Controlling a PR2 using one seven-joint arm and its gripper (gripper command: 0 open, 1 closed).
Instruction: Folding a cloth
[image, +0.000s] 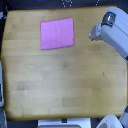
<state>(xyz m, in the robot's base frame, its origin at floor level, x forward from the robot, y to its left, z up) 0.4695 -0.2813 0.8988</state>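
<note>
A pink-magenta cloth (57, 33) lies flat and spread out on the wooden tabletop (60, 80), toward the far edge and a little to the exterior view's left of centre. It is roughly square with soft edges. My arm comes in from the exterior view's right; its grey-white end (106, 26) hangs over the table's upper right part, apart from the cloth's right edge. The fingers cannot be made out in this blurred frame, so I cannot tell whether the gripper is open or shut. Nothing shows in it.
The tabletop fills most of the view and has rounded corners. White and grey robot parts (107, 122) show past the near edge at the bottom right. A light grey object (2, 95) sits at the left edge.
</note>
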